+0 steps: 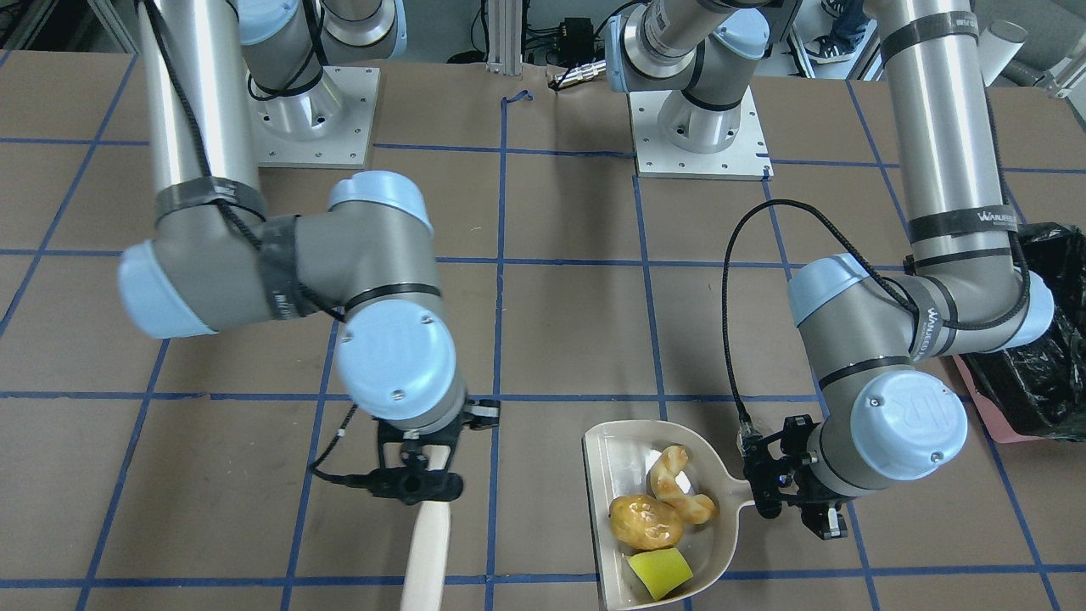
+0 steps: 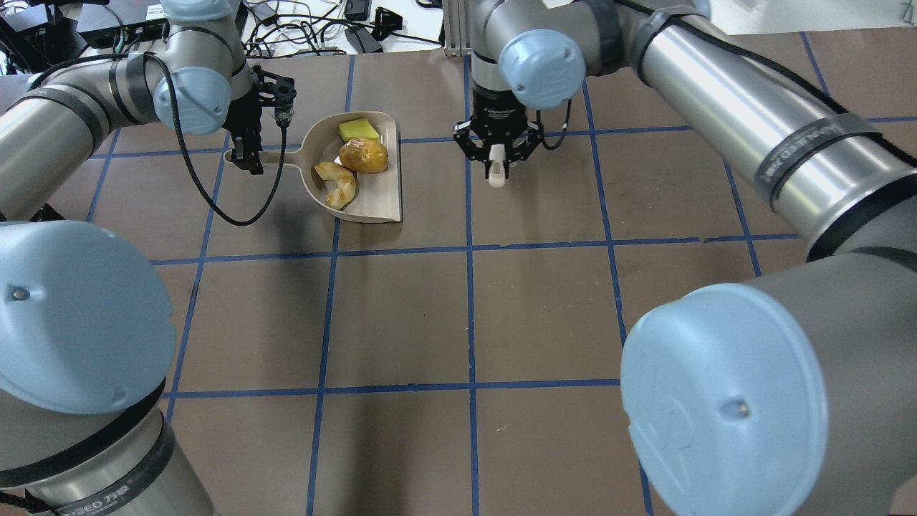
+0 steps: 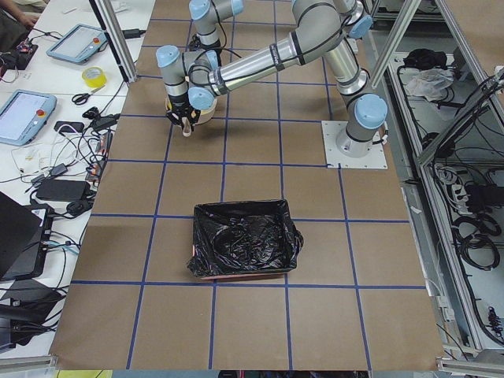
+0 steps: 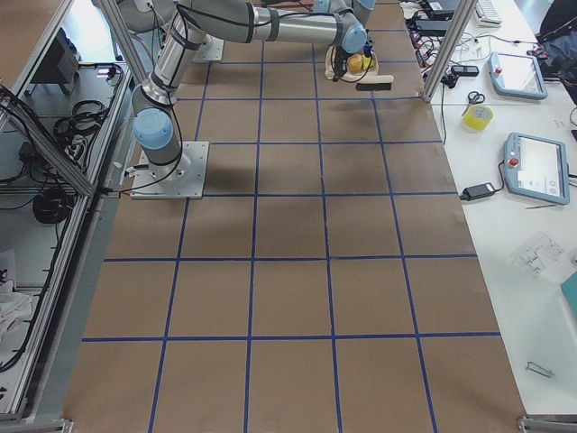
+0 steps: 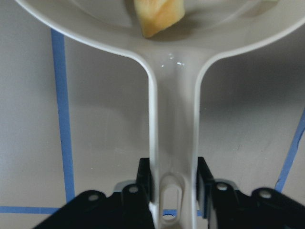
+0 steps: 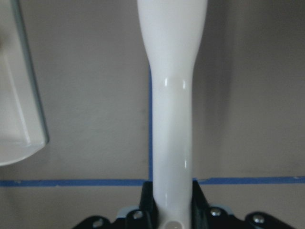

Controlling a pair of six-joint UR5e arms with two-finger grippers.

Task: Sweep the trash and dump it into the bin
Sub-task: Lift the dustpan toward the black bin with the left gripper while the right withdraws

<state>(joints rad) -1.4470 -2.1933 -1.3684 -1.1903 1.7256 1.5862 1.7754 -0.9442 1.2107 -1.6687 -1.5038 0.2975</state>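
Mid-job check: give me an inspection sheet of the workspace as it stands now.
Surface: brown table, blue tape grid.
Job's things: potato lump, croissant piece and yellow sponge all lie in the dustpan; bin stands apart, toward the robot's left end.
Clutter: nothing seen.
Hands: left hand shut on the dustpan's handle; right hand shut on a white tool handle.
Cables: black cable loops from the left wrist over the table.
Surroundings: side bench with teach pendants, tape roll.

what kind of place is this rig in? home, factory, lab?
Most likely a robotics lab or test cell: two arms bolted by base plates to a table gridded with blue tape, control tablets and loose cables on the side bench, aluminium framing around.
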